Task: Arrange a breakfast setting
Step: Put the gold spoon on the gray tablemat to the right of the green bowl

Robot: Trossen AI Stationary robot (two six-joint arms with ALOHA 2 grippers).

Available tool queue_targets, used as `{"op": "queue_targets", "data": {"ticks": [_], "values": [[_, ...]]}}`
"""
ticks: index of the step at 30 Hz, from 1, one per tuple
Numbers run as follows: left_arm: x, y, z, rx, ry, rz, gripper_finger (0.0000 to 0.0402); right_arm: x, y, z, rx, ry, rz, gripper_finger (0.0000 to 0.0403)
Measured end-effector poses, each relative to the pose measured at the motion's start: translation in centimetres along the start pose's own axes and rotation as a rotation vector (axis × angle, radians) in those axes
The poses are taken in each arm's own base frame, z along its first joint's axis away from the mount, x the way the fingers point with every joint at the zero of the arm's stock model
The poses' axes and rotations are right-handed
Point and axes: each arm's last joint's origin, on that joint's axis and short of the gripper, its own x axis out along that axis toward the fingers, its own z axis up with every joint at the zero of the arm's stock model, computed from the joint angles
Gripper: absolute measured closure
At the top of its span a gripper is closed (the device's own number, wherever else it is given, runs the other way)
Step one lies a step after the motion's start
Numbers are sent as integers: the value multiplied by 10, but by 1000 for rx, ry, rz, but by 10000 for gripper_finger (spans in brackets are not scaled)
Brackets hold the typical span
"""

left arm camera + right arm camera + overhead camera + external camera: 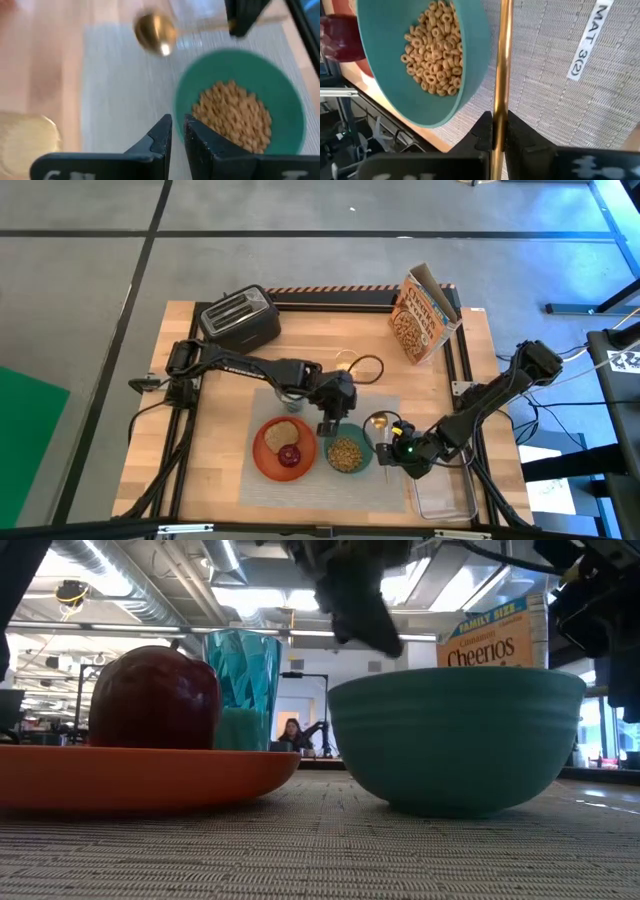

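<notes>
— What does the right pincer (pixel 499 136) hold?
— It is clenched on the gold spoon (pixel 501 70) handle, the teal bowl (pixel 422 60) of cereal just beside it on the grey placemat (pixel 555 55).
— And the left pincer (pixel 176 131)?
— Nearly closed, grasping nothing, above the bowl's rim.

My wooden table (pixel 200 450) carries a grey placemat (pixel 390 415) toward its near edge, a black toaster (pixel 240 320) at the far left corner, a cereal box (pixel 425 315) far right, and a clear tub (pixel 445 495) at the near right corner.
</notes>
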Motion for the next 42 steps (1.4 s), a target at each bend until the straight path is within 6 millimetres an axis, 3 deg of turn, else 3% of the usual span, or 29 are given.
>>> {"op": "queue_targets", "data": {"ticks": [6,11,16,23,27,34,38,42], "values": [[-9,18,14,0,-91,-9,358,0,2,0,-9,-47,21,397],[-14,42,20,-84,-178,-180,358,-4,11,-2,-134,-71,43,391],[-18,61,21,-97,-224,-188,358,-10,15,-1,-238,-129,2,396],[-19,55,28,-1,-297,-236,353,-18,22,-1,-354,-187,-36,395],[-17,53,33,19,-344,-221,315,-19,24,-1,-376,-195,-41,392],[10,59,24,-84,-290,-212,256,-20,24,-1,-385,-198,-35,393],[13,59,25,-99,-300,-207,270,-22,25,0,-401,-195,-32,389],[12,60,28,-97,-336,-183,318,-22,25,0,-409,-195,-33,392]]}}
